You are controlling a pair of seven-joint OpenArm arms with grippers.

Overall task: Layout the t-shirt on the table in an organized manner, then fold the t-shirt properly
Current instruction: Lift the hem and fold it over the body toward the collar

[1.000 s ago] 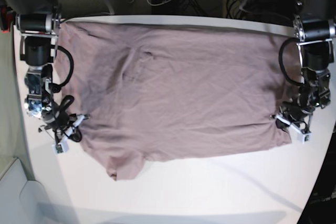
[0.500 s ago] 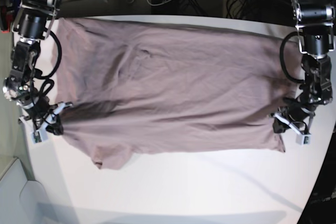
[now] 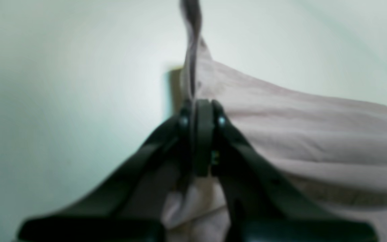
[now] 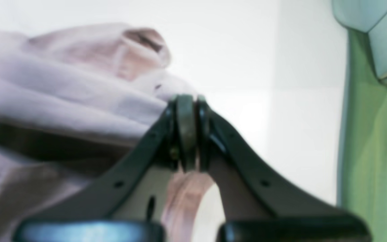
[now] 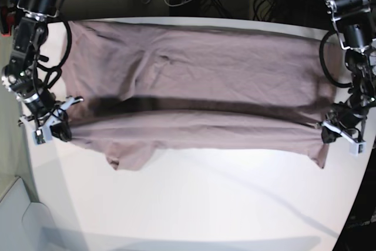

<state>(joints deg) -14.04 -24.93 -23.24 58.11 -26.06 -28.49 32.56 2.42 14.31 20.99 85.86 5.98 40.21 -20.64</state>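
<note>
Gripping both side edges of the plain, wrinkled mauve-brown cotton t-shirt (image 5: 194, 86), I hold it stretched across the large matte white table (image 5: 200, 204). No brand, label or writing can be read anywhere on the cloth or the rig. My left gripper (image 3: 198, 104) is pinched tight on a thin fold of fabric that rises straight up past its black tips, the rest of the shirt spreading away to its right. My right gripper (image 4: 186, 101) is likewise clamped on bunched cloth, with soft folds piled to its left and pale green floor (image 4: 375, 151) off to its right. Compared with half a second ago, both grippers have lifted the near edge, and a long dark shadowed crease now runs between them across the shirt's middle.
</note>
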